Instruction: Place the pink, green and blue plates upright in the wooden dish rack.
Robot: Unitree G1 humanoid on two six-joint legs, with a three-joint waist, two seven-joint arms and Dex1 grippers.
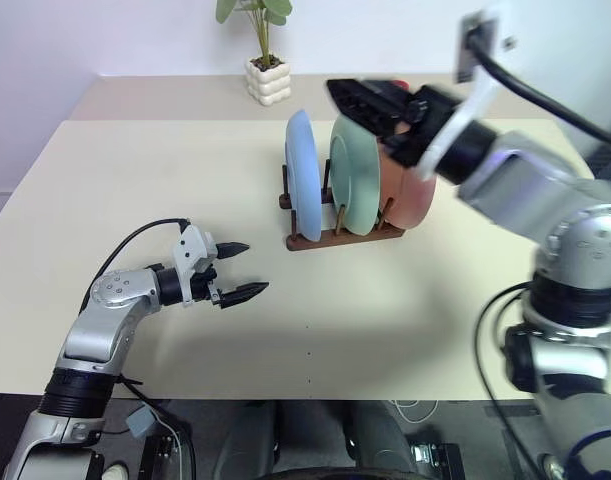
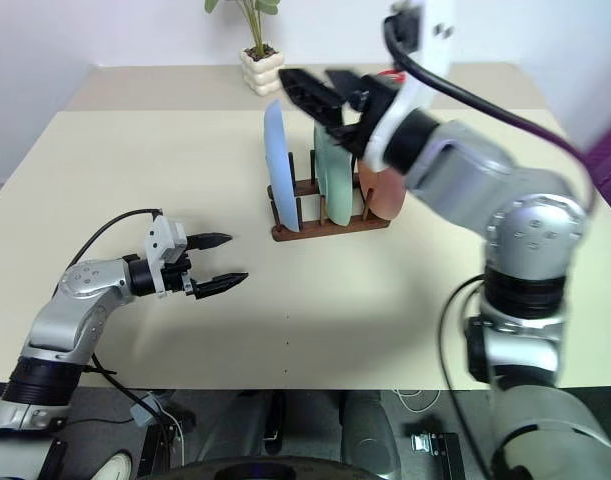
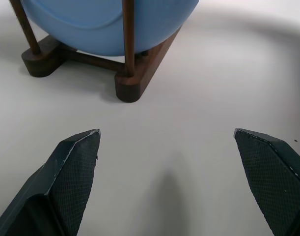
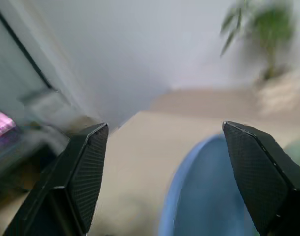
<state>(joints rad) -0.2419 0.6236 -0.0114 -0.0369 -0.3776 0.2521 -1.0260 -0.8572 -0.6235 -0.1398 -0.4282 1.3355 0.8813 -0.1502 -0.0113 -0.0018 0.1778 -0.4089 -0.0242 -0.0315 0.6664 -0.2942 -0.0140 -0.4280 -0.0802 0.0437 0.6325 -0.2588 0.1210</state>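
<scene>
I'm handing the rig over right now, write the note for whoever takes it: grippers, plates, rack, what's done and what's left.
Left gripper: open, holding nothing, low over the table, short of the rack.
Right gripper: open, holding nothing, up in the air above the plates.
Rack: on the table in front of the potted plant.
Plates: blue plate, green plate and pink plate all stand upright in the rack, blue nearest the left arm, pink nearest the right.
Done: all three plates are racked.
Left: nothing to place; just draw the right arm clear without knocking the plates.
</scene>
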